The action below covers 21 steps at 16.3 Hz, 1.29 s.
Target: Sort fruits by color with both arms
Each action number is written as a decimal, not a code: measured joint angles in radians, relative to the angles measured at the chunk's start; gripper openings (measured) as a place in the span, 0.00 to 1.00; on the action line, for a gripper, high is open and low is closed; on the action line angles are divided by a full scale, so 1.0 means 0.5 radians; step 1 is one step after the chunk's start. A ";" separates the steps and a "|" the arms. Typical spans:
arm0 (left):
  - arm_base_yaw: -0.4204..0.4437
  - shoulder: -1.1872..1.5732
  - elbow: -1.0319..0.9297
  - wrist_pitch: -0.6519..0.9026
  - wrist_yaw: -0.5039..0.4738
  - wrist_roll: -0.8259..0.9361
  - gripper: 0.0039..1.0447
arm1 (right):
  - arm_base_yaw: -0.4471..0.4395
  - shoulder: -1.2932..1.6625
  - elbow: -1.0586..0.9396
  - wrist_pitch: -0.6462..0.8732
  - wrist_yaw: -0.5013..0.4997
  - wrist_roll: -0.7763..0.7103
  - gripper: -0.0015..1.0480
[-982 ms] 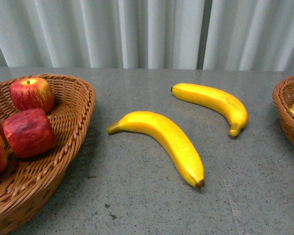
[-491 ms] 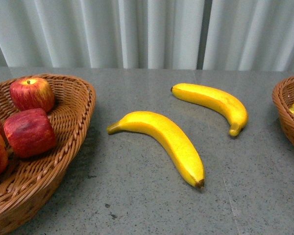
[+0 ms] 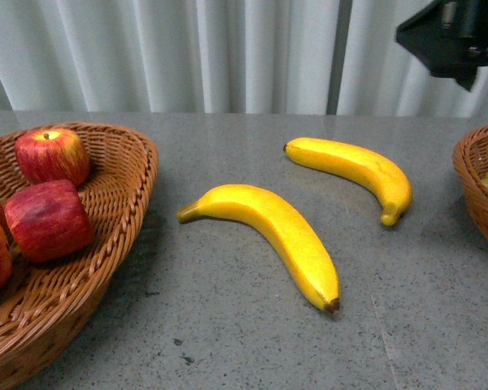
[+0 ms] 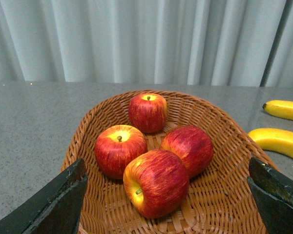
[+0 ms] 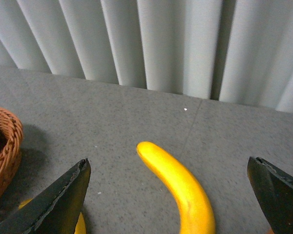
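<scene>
Shows glossy red apples (image 4: 156,190) grouped by colour in a brown wicker basket (image 4: 83,131), two curved yellow bananas (image 3: 268,236) unsorted on the grey table (image 3: 228,325), black left gripper (image 4: 167,165) and black right gripper (image 5: 168,163) spread for grasping.

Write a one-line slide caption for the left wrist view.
Four red apples sit in a wicker basket, framed by the left gripper's open fingers; two bananas lie outside it.
</scene>
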 joint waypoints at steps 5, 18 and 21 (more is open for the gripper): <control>0.000 0.000 0.000 0.000 -0.001 0.000 0.94 | 0.229 0.137 0.443 -0.660 -0.072 -0.320 0.94; 0.000 0.000 0.000 0.000 0.000 0.000 0.94 | 0.476 0.364 0.504 -1.318 0.082 -0.660 0.94; 0.000 0.000 0.000 0.000 -0.001 0.000 0.94 | 0.523 0.484 0.658 -1.427 0.105 -0.596 0.94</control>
